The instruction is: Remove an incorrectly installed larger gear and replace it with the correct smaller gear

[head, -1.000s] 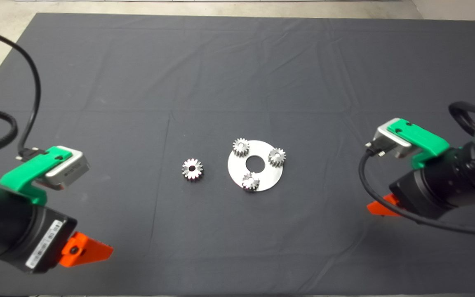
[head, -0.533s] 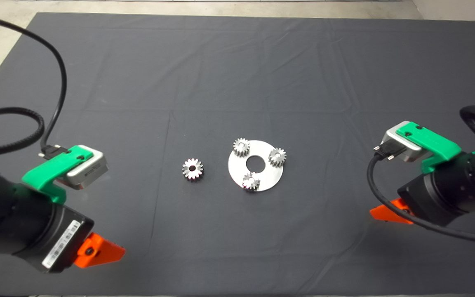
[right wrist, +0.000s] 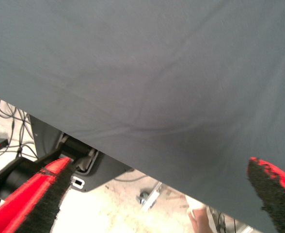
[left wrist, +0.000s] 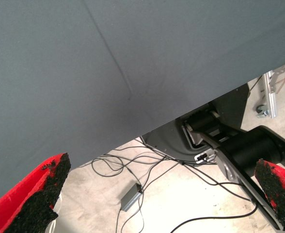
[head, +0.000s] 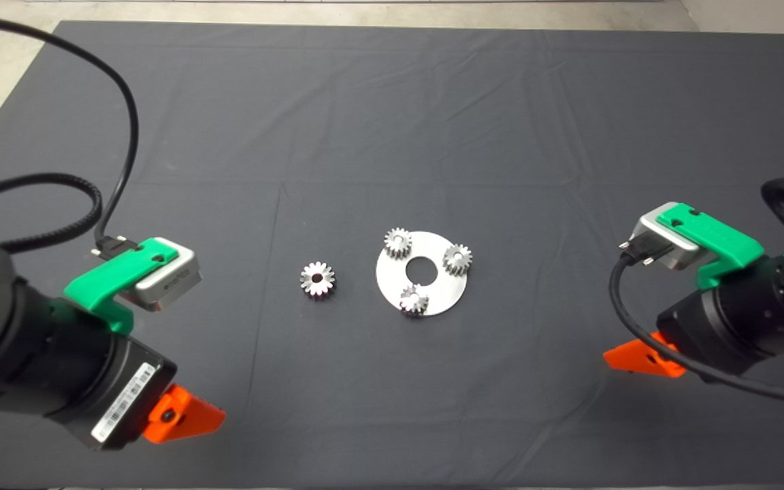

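While both hands (head: 184,422) wait apart, the larger gear (head: 317,278) lies between.

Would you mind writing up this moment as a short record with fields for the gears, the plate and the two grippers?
larger gear: lying flat on the mat, apart from the plate, on its left-arm side
plate: round silver disc with a centre hole, carrying three small gears
left gripper: open, near the mat's front edge, holding nothing
right gripper: open, near the mat's front edge, holding nothing
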Robot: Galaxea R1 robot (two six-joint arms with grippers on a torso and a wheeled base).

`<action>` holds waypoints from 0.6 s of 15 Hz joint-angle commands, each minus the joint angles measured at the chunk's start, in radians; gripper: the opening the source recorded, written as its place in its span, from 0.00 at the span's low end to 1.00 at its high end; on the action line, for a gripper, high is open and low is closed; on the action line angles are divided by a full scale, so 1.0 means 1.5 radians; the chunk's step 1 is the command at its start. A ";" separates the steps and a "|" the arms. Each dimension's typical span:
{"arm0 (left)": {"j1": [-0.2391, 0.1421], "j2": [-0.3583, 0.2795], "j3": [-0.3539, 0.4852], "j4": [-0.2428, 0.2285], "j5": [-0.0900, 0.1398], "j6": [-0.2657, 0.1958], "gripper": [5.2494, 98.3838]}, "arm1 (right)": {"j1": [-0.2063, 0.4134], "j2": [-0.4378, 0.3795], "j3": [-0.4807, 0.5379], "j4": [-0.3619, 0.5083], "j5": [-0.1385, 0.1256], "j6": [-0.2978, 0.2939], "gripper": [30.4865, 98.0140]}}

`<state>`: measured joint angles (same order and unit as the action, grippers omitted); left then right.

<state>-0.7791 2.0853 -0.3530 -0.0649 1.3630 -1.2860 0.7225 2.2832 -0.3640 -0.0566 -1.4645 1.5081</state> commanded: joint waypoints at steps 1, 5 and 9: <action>-0.009 -0.013 0.002 -0.014 -0.005 0.002 0.99 | 0.042 -0.009 0.006 0.020 0.007 -0.003 0.97; -0.009 -0.030 0.003 -0.014 -0.008 0.002 0.99 | 0.042 -0.011 0.006 0.020 0.005 -0.004 0.98; -0.009 -0.036 0.004 -0.014 -0.013 0.002 0.99 | 0.043 -0.012 0.008 0.020 0.004 -0.005 0.98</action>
<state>-0.7794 2.0296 -0.3530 -0.0653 1.3502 -1.2860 0.7677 2.2636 -0.3587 -0.0547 -1.4630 1.5038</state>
